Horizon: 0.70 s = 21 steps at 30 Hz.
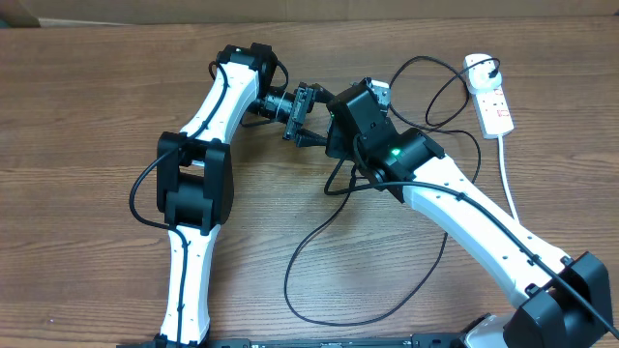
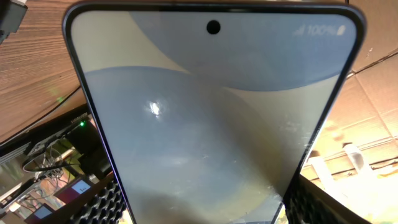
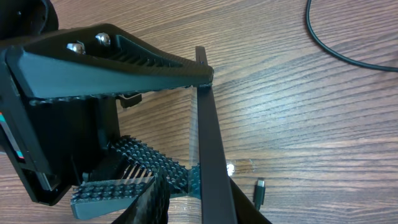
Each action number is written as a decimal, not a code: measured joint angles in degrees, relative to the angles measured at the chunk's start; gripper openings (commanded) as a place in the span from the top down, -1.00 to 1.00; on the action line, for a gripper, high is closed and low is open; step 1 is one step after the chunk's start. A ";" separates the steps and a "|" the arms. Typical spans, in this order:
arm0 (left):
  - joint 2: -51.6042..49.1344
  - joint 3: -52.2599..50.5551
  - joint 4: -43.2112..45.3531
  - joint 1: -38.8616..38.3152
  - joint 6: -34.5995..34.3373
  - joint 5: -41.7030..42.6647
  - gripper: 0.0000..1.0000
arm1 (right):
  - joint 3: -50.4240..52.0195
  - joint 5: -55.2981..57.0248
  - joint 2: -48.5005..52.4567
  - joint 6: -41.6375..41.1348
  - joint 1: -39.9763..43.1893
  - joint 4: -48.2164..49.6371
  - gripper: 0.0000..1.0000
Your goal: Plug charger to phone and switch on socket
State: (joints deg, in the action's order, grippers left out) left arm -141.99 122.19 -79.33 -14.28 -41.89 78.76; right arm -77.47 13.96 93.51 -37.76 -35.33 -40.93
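- Left pincer (image 1: 309,116): closed on the phone (image 2: 211,124). Its ribbed pads (image 2: 102,205) clamp the two long edges, and the handset is held up off the table (image 1: 97,97), screen lit.
- Phone, right wrist view: seen edge-on as a thin dark slab at mid-table, its lower end toward my right arm.
- Right pincer (image 1: 334,126): it sits close against the phone's lower end. Its jaws are slightly apart; I cannot tell whether they touch anything.
- Charger (image 1: 287,275): the black cable loops loosely across the table. Its plug tip (image 3: 259,193) appears to lie free on the wood, just beside the phone's edge and not in the port.
- Socket (image 1: 488,92): at the far right of the table, well apart from both pincers and untouched.
- Step in hand, as I judge it: handing the phone over to my right pincer. The plug is not yet seated.
- Next move calls for: my right pincer to close on the phone as my left pincer lets it go. Switching on the socket comes after that.
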 measured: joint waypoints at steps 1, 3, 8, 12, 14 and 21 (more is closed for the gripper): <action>0.00 0.00 0.09 0.00 0.00 0.00 -0.36 | 0.00 0.00 0.00 0.00 0.00 0.00 0.51; 0.00 0.00 0.13 0.00 0.02 -0.04 -0.37 | 0.00 0.00 0.00 0.00 0.00 0.02 0.52; 0.00 0.00 0.79 0.00 0.02 -1.27 -0.38 | 0.00 0.00 0.00 0.00 0.00 0.02 0.53; 0.00 0.00 0.79 0.00 0.00 -2.32 -0.38 | 0.00 -0.02 0.00 -0.11 0.00 0.00 0.57; 0.00 0.00 0.79 0.00 0.02 -2.40 -0.38 | 0.00 -0.04 0.00 -0.17 0.00 -0.02 0.60; 0.00 0.00 0.79 0.00 0.02 -2.51 -0.39 | 0.00 -0.24 0.00 -0.35 0.02 -0.09 0.70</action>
State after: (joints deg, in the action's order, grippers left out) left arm -141.99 122.19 -78.54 -14.28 -41.87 76.25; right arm -77.47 13.72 93.51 -38.11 -35.31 -41.01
